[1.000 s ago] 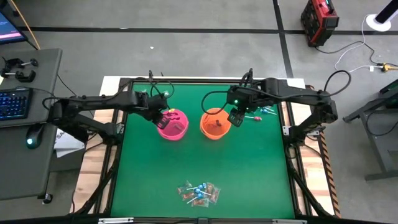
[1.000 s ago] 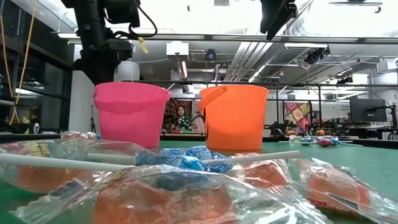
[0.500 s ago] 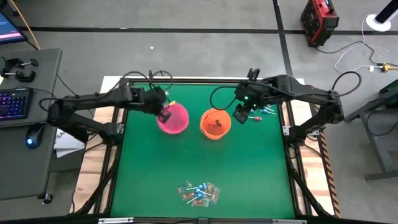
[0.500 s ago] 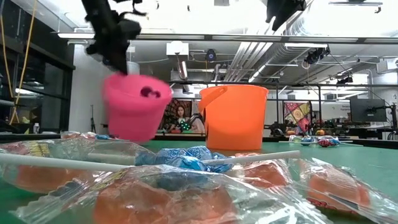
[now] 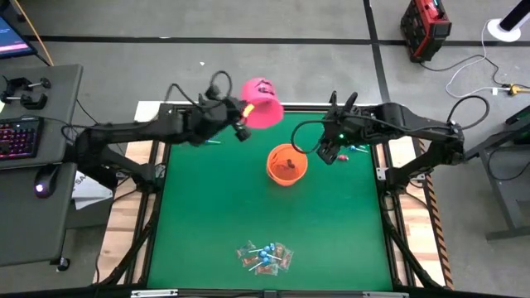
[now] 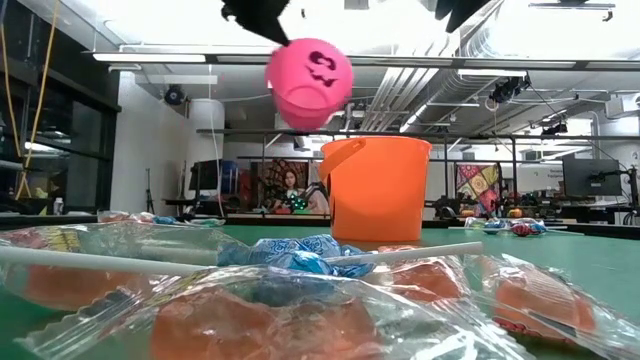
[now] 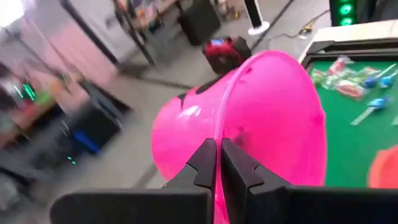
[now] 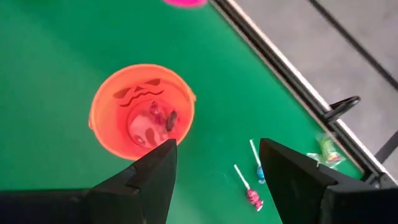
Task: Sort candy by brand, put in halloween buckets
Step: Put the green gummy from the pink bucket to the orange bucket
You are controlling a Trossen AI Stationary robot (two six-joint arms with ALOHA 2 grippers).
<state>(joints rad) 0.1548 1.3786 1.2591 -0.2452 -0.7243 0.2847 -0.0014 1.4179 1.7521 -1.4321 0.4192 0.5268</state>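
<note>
Now left gripper (image 7: 218, 163) fingers clamped the pink bucket's (image 5: 262, 89) rim, tilted, face mark showing, above orange bucket (image 5: 286, 164); right gripper (image 8: 217, 167) fingers gaped empty.

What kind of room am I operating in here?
Probably a robotics lab or workshop: a green-topped table on a bare concrete floor, a desk with a lit keyboard beside it, and exposed ceiling ducts with more workbenches behind.

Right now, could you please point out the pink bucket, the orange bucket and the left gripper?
pink bucket (image 5: 263, 91), high view, on its side wall.
orange bucket (image 5: 273, 167), high view, on its rim.
left gripper (image 7: 217, 163), left wrist view, between its fingertips.
</note>
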